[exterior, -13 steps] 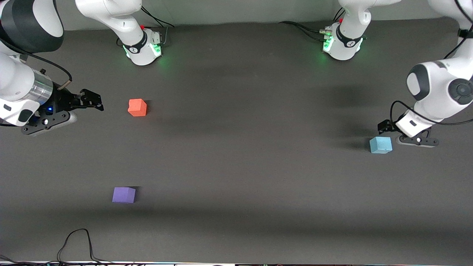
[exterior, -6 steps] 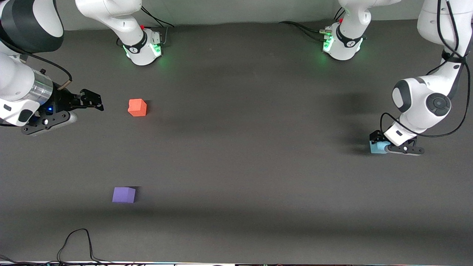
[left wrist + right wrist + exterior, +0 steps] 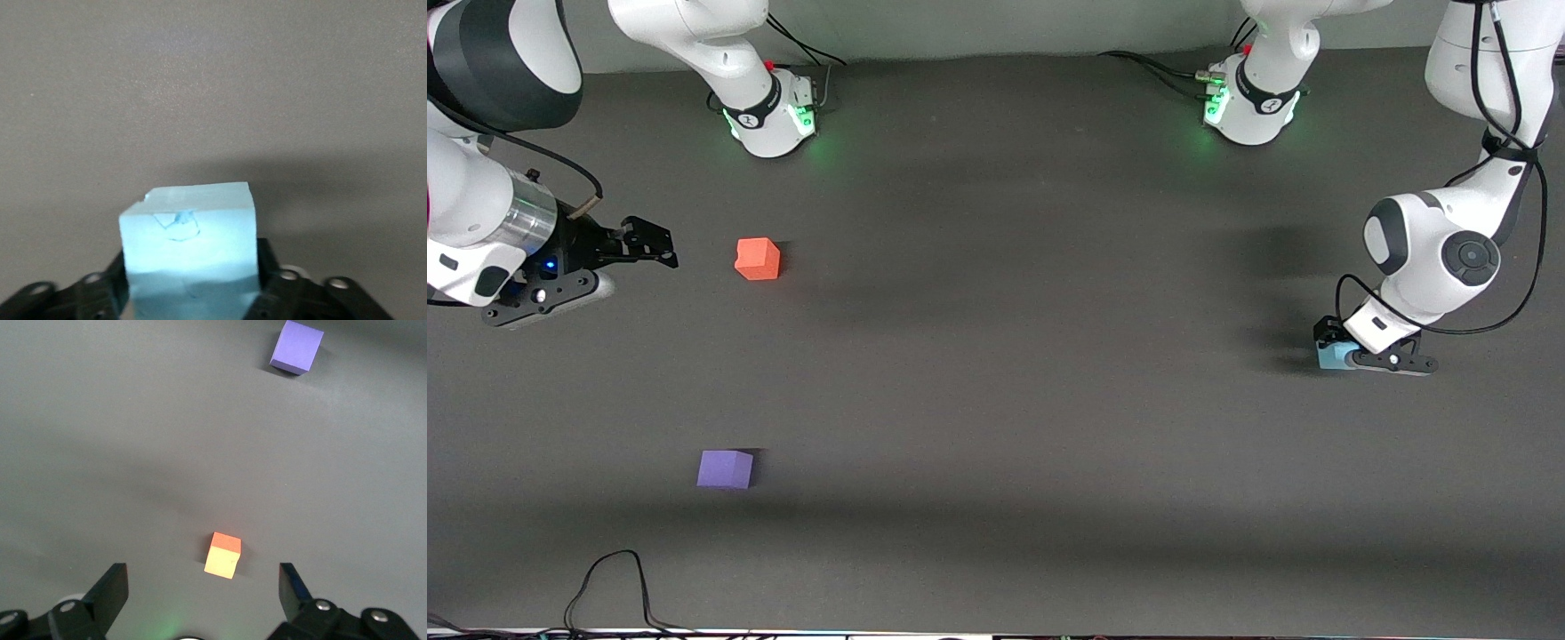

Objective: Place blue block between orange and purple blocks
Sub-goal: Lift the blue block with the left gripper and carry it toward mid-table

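I see the blue block [image 3: 1328, 354] at the front view's right, on the counter [image 3: 1014, 373], with the left end effector [image 3: 1343, 347] down on it. The left wrist view shows what the front hides: black fingers [image 3: 267, 267] on both sides of the cube, closing but not yet clenched on it, and a faint pen mark on its top. Wide bare counter lies between it and the orange block [image 3: 757, 259] and purple block [image 3: 725, 468] at left. The right end effector [image 3: 654, 244] waits released beside orange.
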Controlling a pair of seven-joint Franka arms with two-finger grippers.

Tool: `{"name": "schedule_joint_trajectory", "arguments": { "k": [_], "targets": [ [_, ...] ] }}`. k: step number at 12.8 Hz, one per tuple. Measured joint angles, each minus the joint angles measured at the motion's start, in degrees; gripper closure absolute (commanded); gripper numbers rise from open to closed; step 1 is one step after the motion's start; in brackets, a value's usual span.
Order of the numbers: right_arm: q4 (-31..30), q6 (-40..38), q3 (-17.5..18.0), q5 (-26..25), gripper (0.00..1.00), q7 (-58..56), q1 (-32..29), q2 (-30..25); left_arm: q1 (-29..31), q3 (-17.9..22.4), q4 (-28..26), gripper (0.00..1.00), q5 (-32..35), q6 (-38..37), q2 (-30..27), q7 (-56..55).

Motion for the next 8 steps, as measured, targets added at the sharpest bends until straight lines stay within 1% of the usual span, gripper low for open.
{"name": "schedule_joint_trajectory", "arguments": {
  "k": [4,5,6,7,8],
  "targets": [
    [4.5,-1.1,-0.1,0.0,0.0,0.1,0.0,2.0,0.0,0.0,1.0,0.5,0.0,-0.5,-0.1,0.0],
    [5.4,-1.4,-0.1,0.0,0.0,0.1,0.0,2.3,0.0,0.0,2.4,0.5,0.0,-3.0,-0.4,0.0],
    [5.9,-2.4,-0.1,0.0,0.0,0.1,0.0,2.4,0.0,0.0,5.4,0.5,-0.1,-8.7,-1.4,0.0],
    [6.1,-3.4,-0.2,0.0,0.0,0.1,0.0,2.6,0.0,0.0,9.5,0.5,-0.1,-16.5,-2.7,-0.1],
    [6.2,-3.6,-0.2,-0.5,0.0,0.1,0.0,2.9,-0.1,-0.1,14.8,0.5,-0.1,-25.5,-4.3,-0.7]
  ]
}}
